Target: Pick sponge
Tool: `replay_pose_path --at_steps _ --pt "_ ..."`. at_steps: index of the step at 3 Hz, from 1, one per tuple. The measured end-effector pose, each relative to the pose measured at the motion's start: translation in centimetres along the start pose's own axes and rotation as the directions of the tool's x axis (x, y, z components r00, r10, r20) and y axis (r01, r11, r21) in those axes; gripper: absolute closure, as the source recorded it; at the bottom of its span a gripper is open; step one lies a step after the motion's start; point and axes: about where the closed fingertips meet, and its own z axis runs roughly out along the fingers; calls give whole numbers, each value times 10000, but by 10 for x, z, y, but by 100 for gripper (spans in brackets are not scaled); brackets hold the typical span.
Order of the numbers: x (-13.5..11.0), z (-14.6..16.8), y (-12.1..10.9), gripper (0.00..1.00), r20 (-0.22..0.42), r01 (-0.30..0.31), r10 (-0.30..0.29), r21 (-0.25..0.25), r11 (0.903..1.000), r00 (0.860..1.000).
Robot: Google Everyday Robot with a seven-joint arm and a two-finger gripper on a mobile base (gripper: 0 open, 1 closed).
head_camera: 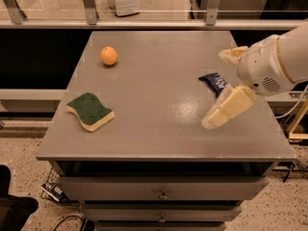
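at the right edge: claw spread wide, sponge not yet reached

over the right side of the table [154,95] hangs the gripper [215,88], and its 2 pale fingers [226,110] stand well apart. it looks released, with nothing between them. 1 finger points down toward the front right part of the top, the other sits higher up by the white arm [274,64]. just under that gap lies the wrapper [212,81], dark blue, close to the claw but not the target.

now across to the far side: the sponge [90,111] rests flat near the front left corner, green face up, yellow foam showing along its edge, nothing touching it. back left, well apart from it, sits the orange [109,55].

so where are we? early, by my reading. no grasp and no contact, with most of the tabletop between claw and sponge. what is left is nearly the whole job: cross to the left, come down over the sponge, line the fingers up across its body, close on it and lift. the path between looks like bare grey top, so the wrapper is the only thing close enough to get nudged on the way out.
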Motion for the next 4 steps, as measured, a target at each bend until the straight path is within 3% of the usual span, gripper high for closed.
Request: replay_pose_path --at_steps 1,2,3,4 --pt "-24 32 3 0 2019 -365 305 260 9990 9789" --pt "-56 52 -5 0 3844 -960 625 686 9930 9210" --pt "-87 55 -5 0 4513 -1045 585 777 9915 8905" --pt "-88 55 -5 0 4516 -1034 576 773 9916 8904"
